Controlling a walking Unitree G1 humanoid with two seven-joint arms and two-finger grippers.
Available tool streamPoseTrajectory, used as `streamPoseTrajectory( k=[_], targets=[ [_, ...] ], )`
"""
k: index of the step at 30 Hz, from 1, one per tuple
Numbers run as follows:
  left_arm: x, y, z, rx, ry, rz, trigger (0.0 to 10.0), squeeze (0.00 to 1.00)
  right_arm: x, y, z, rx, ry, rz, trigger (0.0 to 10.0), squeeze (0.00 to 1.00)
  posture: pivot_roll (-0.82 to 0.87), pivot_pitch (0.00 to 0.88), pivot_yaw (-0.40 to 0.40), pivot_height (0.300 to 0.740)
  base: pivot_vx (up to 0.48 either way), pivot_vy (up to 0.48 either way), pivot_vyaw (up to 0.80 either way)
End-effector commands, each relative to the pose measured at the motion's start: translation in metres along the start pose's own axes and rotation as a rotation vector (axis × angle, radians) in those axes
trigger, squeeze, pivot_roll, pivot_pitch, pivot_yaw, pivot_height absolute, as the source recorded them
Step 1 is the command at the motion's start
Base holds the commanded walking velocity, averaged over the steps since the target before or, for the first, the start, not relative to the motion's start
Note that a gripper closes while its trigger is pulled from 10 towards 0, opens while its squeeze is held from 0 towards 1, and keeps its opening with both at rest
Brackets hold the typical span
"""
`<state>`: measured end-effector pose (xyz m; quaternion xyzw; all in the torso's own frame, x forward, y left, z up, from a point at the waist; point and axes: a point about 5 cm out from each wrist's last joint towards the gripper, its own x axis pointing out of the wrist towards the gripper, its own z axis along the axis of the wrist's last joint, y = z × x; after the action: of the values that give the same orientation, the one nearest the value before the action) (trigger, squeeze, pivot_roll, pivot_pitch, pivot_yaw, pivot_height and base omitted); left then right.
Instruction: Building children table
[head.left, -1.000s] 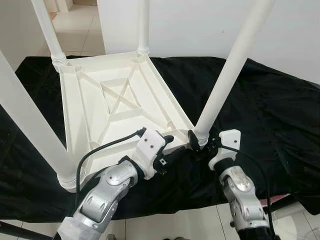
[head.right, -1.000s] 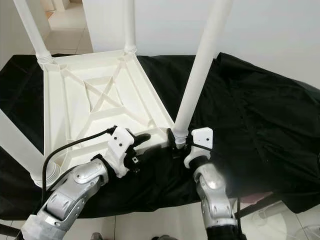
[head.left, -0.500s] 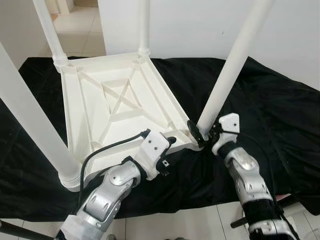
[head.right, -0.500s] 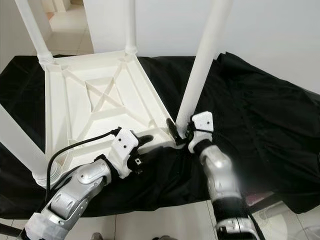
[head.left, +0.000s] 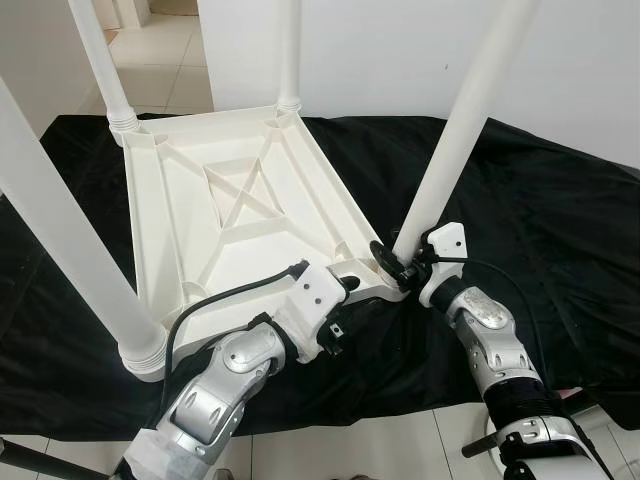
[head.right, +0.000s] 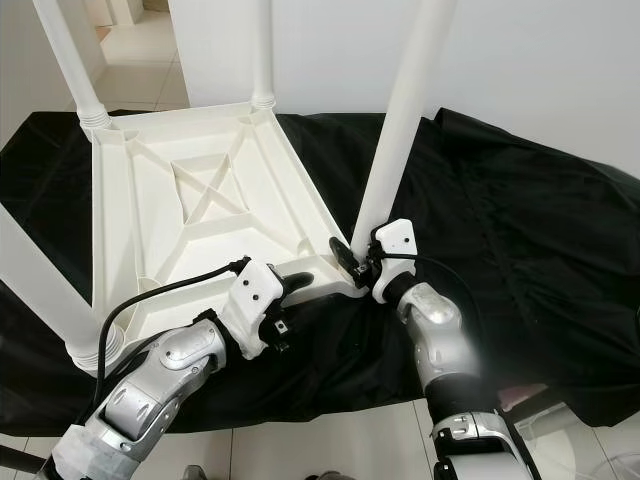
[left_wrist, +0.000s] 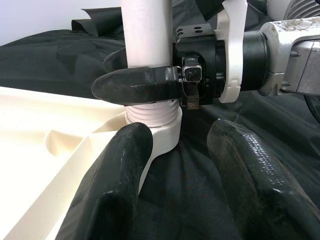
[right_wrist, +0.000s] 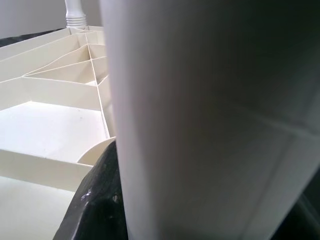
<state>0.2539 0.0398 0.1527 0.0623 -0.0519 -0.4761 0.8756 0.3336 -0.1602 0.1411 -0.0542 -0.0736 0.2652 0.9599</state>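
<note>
Table leg (head.left: 455, 135) clamped at its base by right claw (head.left: 397, 268).

Upturned table (head.left: 230, 215) on cloth (head.left: 520, 220), 4 legs (head.left: 465, 130) up.

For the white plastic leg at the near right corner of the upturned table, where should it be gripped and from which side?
Grip the white plastic leg low, just above its threaded collar at the upturned white table top's corner socket. Come from the robot's right, over the black cloth: the round, near-upright shaft suits fingers wrapping across it. The right gripper is clamped there, while the left gripper, open, hovers at the socket.
</note>
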Motion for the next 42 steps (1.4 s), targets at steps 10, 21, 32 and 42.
streamPoseTrajectory(
  k=[10, 21, 32, 42],
  targets=[
    [0.0, -0.007, -0.004, 0.019, 0.017, -0.087, 10.0, 0.0, -0.006, -0.003, -0.005, 0.021, 0.014, -0.061, 10.0, 0.0, -0.03, 0.062, -0.055, 0.74, 0.0, 0.0, 0.0],
    [-0.001, -0.011, -0.005, 0.023, 0.019, -0.093, 10.0, 0.0, -0.011, 0.0, -0.004, 0.071, 0.019, -0.289, 10.0, 0.0, -0.03, 0.061, -0.061, 0.74, 0.0, 0.0, 0.0],
    [-0.003, -0.013, -0.008, 0.024, 0.028, -0.098, 10.0, 0.0, -0.018, 0.03, -0.009, 0.17, 0.027, -0.523, 10.0, 0.0, -0.03, 0.059, -0.07, 0.74, 0.0, 0.0, 0.0],
    [-0.005, -0.014, -0.009, 0.03, 0.036, -0.088, 10.0, 0.0, -0.023, 0.061, -0.007, 0.248, 0.034, -0.593, 10.0, 0.0, -0.02, 0.062, -0.074, 0.74, 0.0, 0.0, 0.0]
  ],
)
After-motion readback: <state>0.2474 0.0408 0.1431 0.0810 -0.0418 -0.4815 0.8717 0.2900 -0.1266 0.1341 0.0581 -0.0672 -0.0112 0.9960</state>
